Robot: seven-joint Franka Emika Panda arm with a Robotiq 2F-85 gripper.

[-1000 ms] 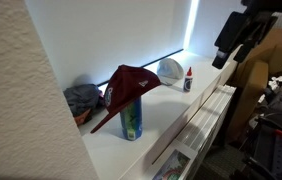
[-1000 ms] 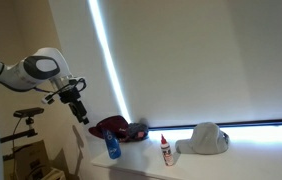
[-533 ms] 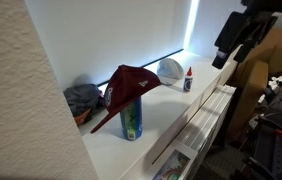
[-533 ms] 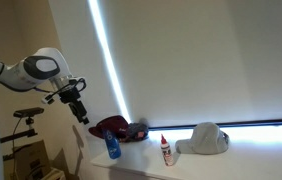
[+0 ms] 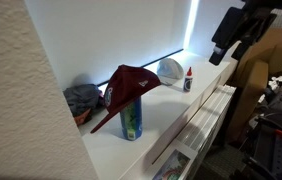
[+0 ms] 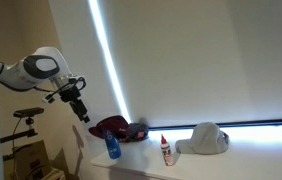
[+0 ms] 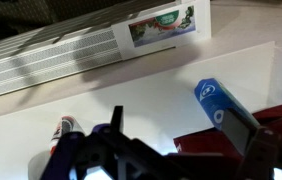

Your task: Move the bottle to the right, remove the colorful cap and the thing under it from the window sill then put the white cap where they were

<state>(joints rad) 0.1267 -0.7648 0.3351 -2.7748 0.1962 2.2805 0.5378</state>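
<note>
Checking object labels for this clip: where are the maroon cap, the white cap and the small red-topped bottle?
maroon cap (image 5: 131, 82): in an exterior view, on its crown.
white cap (image 6: 209, 138): in an exterior view, on its crown.
bottle (image 6: 165, 153): in an exterior view, on its body.

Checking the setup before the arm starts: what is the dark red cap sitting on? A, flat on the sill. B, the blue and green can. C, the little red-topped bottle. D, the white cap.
B: in an exterior view the dark red cap perches on top of the upright blue and green can, brim sloping down.
</note>
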